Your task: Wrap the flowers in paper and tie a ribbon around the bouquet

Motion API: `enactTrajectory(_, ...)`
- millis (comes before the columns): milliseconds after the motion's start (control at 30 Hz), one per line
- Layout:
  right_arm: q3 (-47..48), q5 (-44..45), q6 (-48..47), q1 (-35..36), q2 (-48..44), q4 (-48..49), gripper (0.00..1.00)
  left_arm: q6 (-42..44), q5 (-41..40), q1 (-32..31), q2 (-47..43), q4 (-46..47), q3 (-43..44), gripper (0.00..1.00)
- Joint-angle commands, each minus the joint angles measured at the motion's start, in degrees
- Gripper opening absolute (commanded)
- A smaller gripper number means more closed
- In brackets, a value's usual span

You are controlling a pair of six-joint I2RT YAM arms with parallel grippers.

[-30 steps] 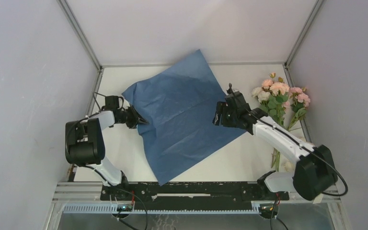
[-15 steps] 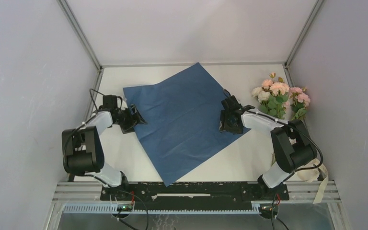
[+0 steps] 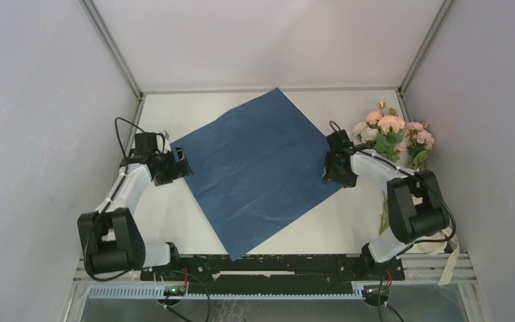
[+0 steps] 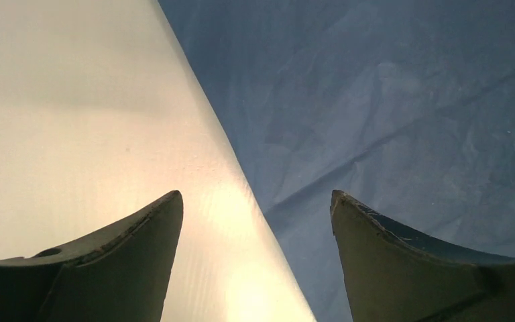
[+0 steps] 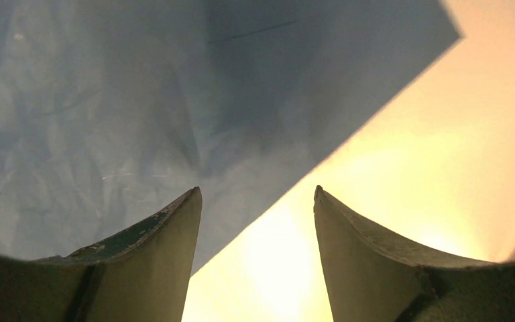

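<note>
Paper [image 3: 258, 168]: dark blue face up, lying flat as a diamond in the middle of the surface [image 3: 349, 218].
Left claw [image 3: 178, 163]: open and empty. It is low over the paper's left corner, with one finger above the sheet and the other above bare surface.
Right claw [image 3: 330, 174]: open and empty. It is low over the paper's right edge, near the right corner.
Flowers [image 3: 392, 137]: pink and cream blooms at the far right of the surface, stems running toward the near side, apart from the paper.
Ribbon [image 3: 452, 260]: cream strip at the near right corner, partly hidden by the right arm.
</note>
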Motion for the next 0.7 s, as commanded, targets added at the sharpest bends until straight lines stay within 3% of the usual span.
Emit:
enactTrajectory(0,0.2,0.9,-3.0,-5.0,-7.3,-2.6,0.71,5.6,-3.9,0.1,-9.7,-0.2,1.8,0.85)
enactTrajectory(133,0.3,-1.3,-3.8,-9.0,-13.4,-2.9,0.70,10.0,-0.9,0.1,-13.8,3.3,-0.3,0.81)
enactTrajectory(267,0.3,-4.0,-4.1,-10.8,-15.4,-2.1,0.69,7.8,-1.5,-0.9,-6.9,6.5,-1.5,0.68)
enactTrajectory(433,0.3,-9.0,-4.2,-13.7,-11.3,-0.9,0.70,6.7,-2.3,-6.5,7.1,3.9,2.3,0.65)
enactTrajectory(667,0.2,-14.1,-3.5,-14.6,-3.0,2.6,0.70,6.9,-1.7,-17.5,14.0,5.0,2.5,0.64)
